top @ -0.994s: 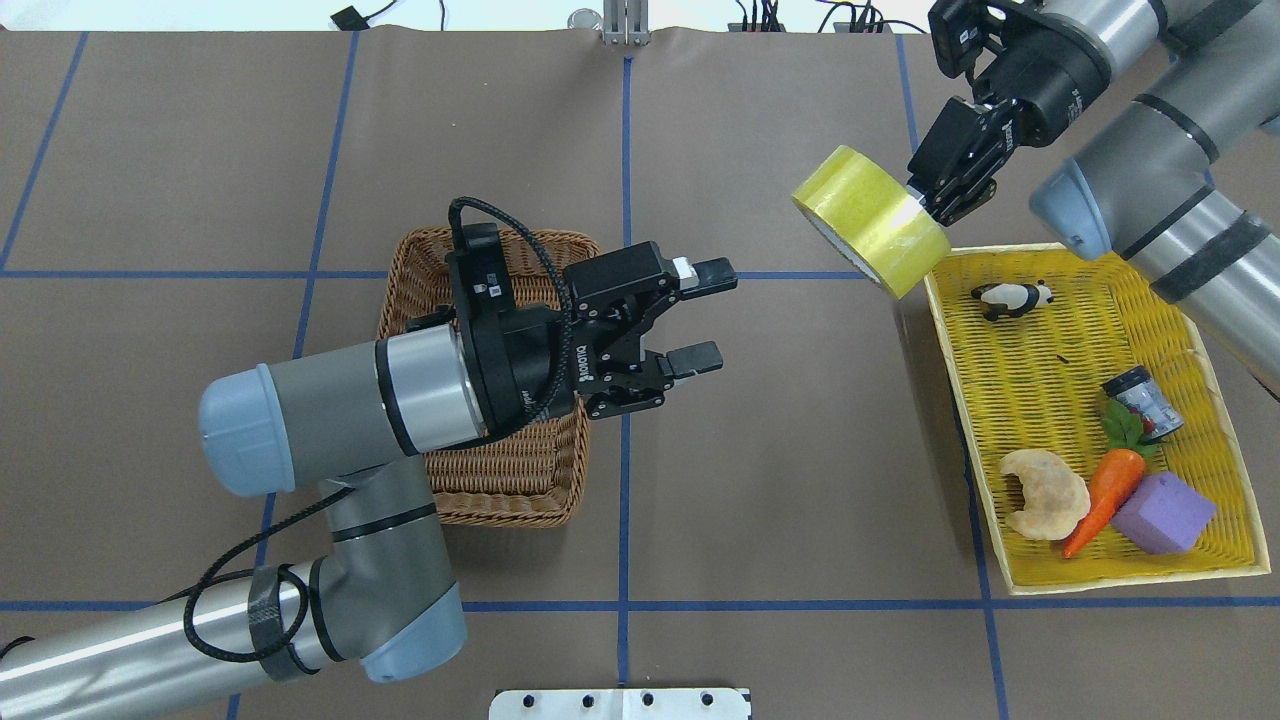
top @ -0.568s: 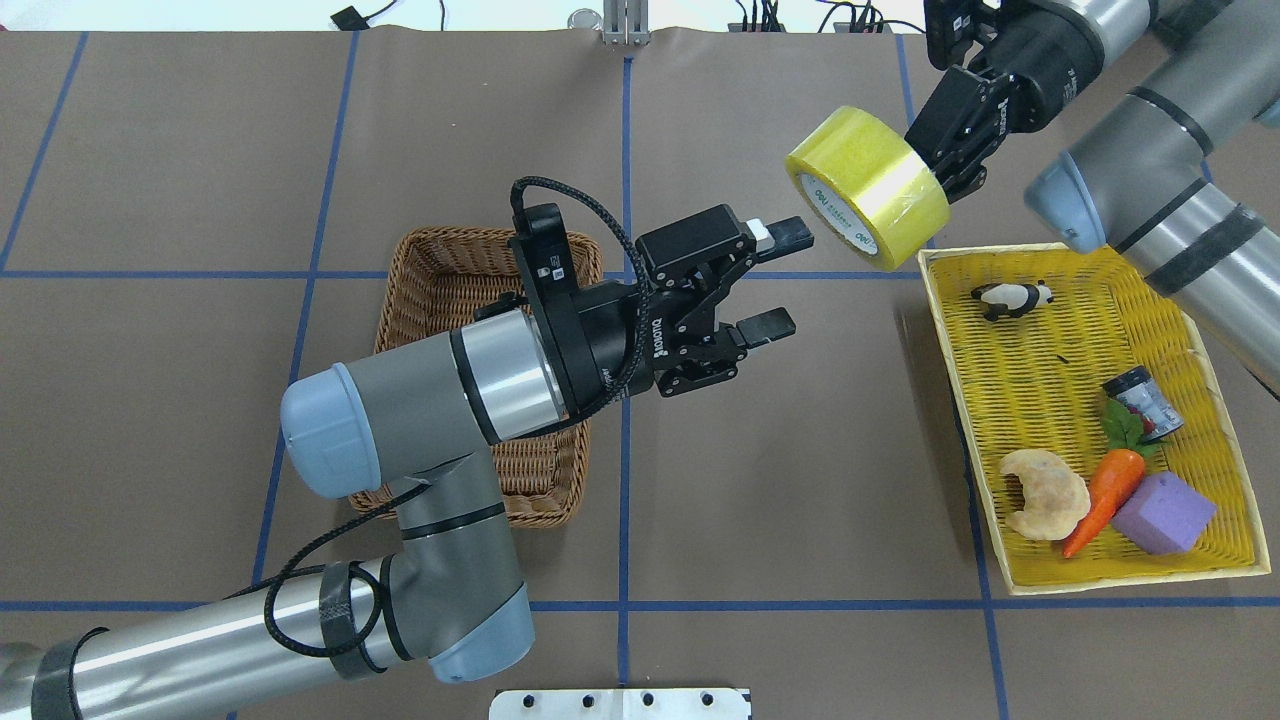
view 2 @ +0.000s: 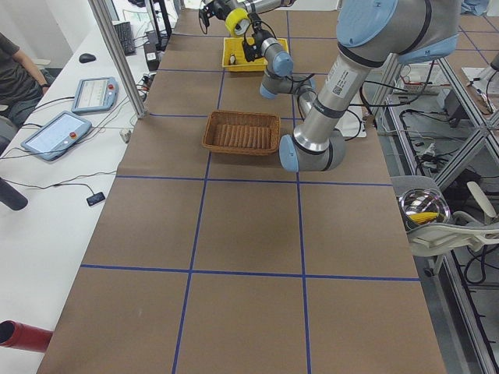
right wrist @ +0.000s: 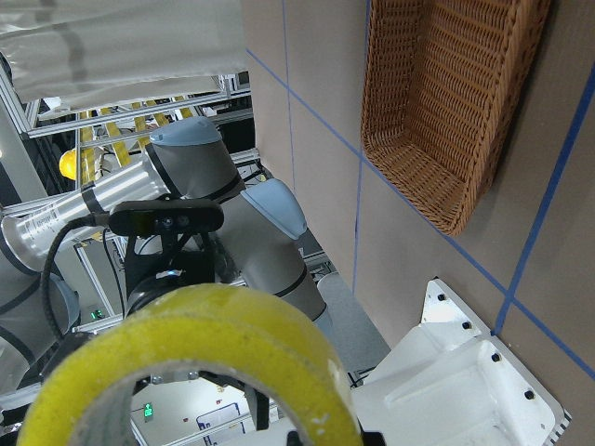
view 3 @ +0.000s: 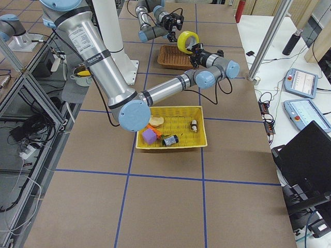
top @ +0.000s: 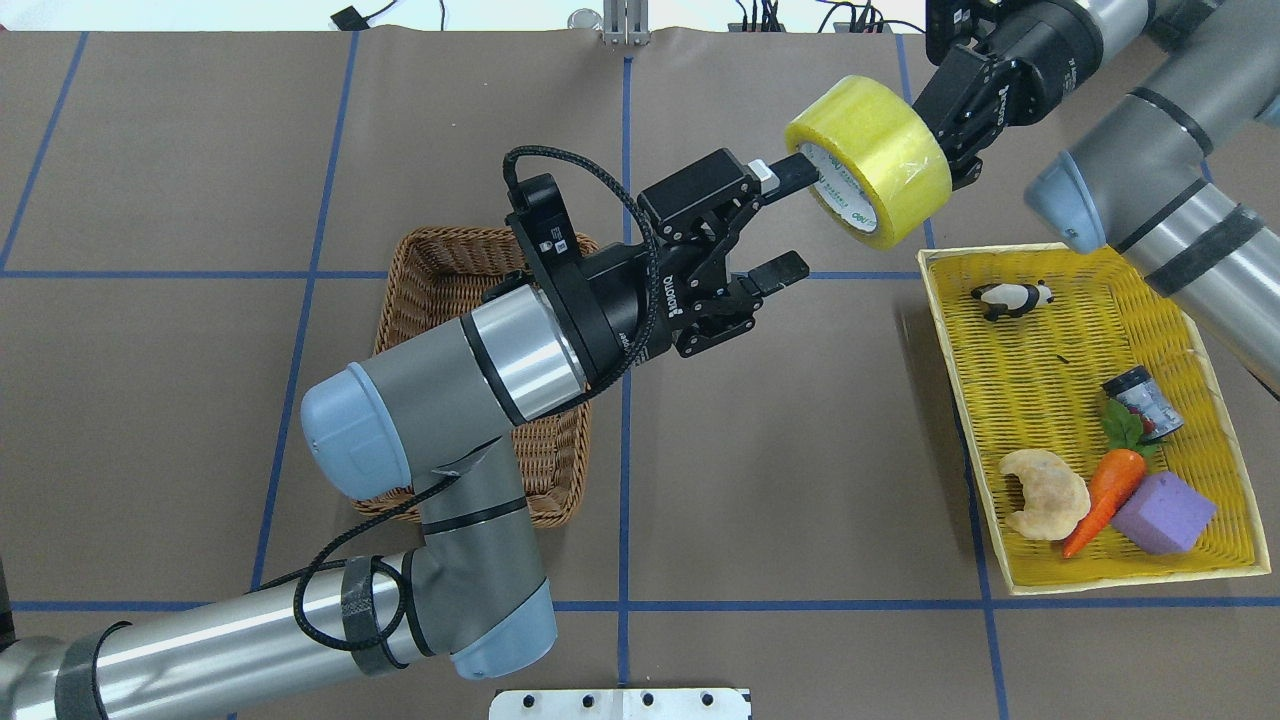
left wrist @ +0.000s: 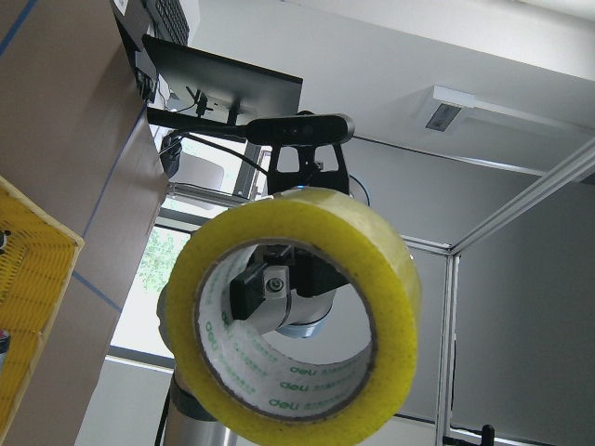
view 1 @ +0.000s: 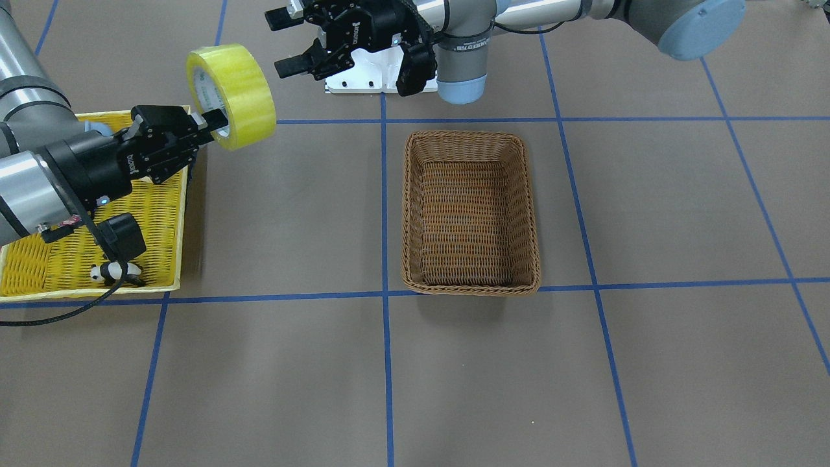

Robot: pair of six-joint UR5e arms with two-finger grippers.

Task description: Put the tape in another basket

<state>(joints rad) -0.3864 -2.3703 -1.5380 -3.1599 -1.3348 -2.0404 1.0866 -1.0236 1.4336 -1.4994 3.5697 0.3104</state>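
Mid-air over the brown table [top: 800, 450], we see the right gripper [view 1: 211, 126] clamped on the wall of the tape [top: 868, 160], one finger inside the core and the other on the yellow outside. The roll hangs outside the yellow tray [top: 940, 330], just past the corner where the panda figure [top: 1012, 297] lies, and well apart from the basket [view 1: 470, 139].

The left gripper [top: 790, 220] faces the roll with its jaws spread wide and nothing between them. In the overhead view its upper fingertip overlaps the roll's open mouth, while the front-facing view shows a gap between fingers and tape. They do not touch.

Between the basket's braided rim and the tray's edge lies a broad strip of bare table crossed by blue lines. From overhead the left arm's wrist and forearm hang over the basket's right half. From the front the basket's four walls and woven floor show in full, its near rim sitting by a blue line. A can [top: 1140, 400], a carrot [top: 1100, 500] and a purple block [top: 1160, 512] sit toward the tray's near end.

The tape is a wide, glossy, translucent yellow roll. It is held on edge with its round opening turned toward the left gripper. Its white inner core carries green lettering, which the left wrist camera sees head-on.
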